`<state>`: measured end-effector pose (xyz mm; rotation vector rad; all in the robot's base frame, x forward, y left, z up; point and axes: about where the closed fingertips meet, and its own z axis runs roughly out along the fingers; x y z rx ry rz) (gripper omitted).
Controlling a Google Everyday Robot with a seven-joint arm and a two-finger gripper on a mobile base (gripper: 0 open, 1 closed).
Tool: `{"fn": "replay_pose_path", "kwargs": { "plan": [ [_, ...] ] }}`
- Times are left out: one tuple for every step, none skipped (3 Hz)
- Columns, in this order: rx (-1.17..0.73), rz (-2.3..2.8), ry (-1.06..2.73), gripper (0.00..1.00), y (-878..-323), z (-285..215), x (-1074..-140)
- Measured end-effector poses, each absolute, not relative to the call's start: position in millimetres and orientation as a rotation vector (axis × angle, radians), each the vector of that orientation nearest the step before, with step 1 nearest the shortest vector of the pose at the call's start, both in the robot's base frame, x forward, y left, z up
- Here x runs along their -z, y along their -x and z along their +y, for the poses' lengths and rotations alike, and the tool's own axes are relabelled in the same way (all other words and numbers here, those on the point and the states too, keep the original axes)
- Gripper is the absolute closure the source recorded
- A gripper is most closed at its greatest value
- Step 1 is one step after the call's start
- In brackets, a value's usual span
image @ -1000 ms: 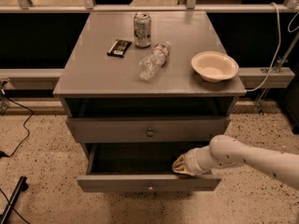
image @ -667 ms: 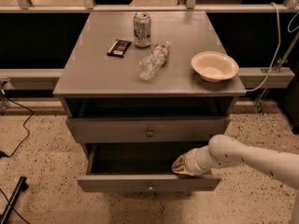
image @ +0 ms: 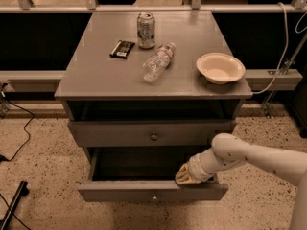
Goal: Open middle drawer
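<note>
The middle drawer point(image: 120, 191) is the pulled-out grey drawer with a low front and a small round knob point(image: 154, 196). Its deep, dark grey interior point(image: 139, 164) shows. My gripper point(image: 184, 177) comes in from the right on a white arm point(image: 259, 159). Its tip rests at the top edge of this drawer's front, right of centre and just inside the drawer. Above it, another grey drawer front point(image: 110, 133) with a round knob point(image: 153, 136) stands nearly flush, with a dark gap over it.
On the cabinet top point(image: 100, 75) lie a can point(image: 146, 30), a dark packet point(image: 122, 49), a plastic bottle on its side point(image: 158, 61) and a white bowl point(image: 220, 67). A cable point(image: 280, 56) hangs at the right. A dark leg point(image: 12, 207) stands on the speckled floor at lower left.
The middle drawer's front and my gripper sit very slightly nearer the front than before. Otherwise nothing has visibly moved.
</note>
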<state>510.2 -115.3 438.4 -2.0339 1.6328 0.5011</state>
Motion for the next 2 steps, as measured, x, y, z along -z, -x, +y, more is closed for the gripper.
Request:
{"fn": "replay_pose_path", "kwargs": {
  "plan": [
    [-0.638,1.615,2.098,1.0,-487,-113,-443],
    [-0.717,1.595,2.131,1.0,-471,-110,-456]
  ]
}}
